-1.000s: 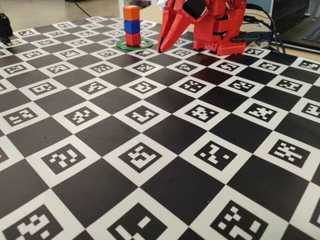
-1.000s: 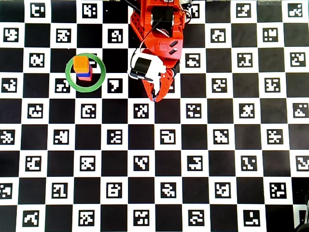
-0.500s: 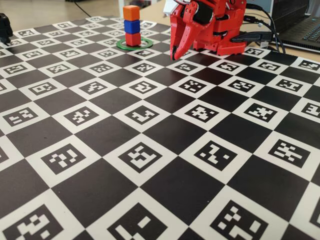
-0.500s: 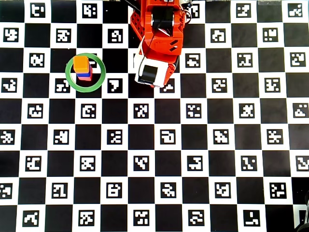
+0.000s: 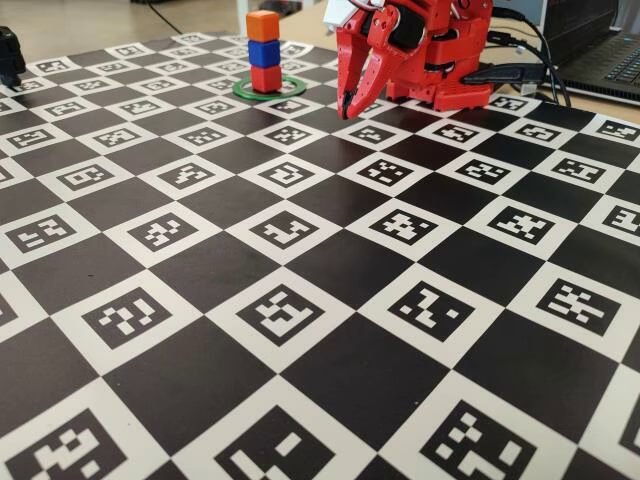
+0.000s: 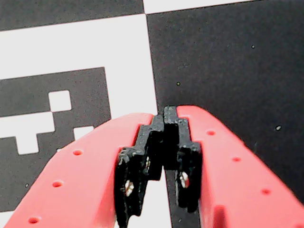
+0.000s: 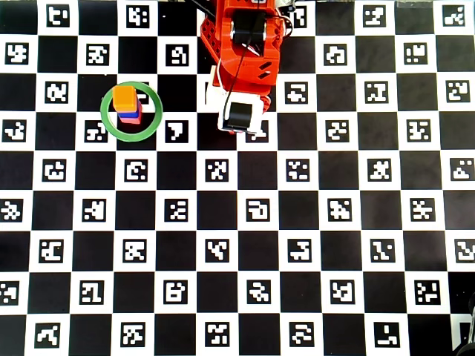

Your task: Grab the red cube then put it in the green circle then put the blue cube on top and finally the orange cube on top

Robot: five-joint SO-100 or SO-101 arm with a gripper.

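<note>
Orange cube (image 5: pixel 263 26) tops the blue cube (image 5: pixel 264 53) and red cube (image 5: pixel 265 78), a plumb stack inside the green circle (image 5: pixel 270 90) near the checkerboard's (image 5: pixel 300 330) far edge. Left of the gripper (image 5: pixel 347 108) in the fixed view, it stands well apart. Jaws pressed together, empty, tips pointing down. Probably nothing remains to move; nothing stands between.
</note>
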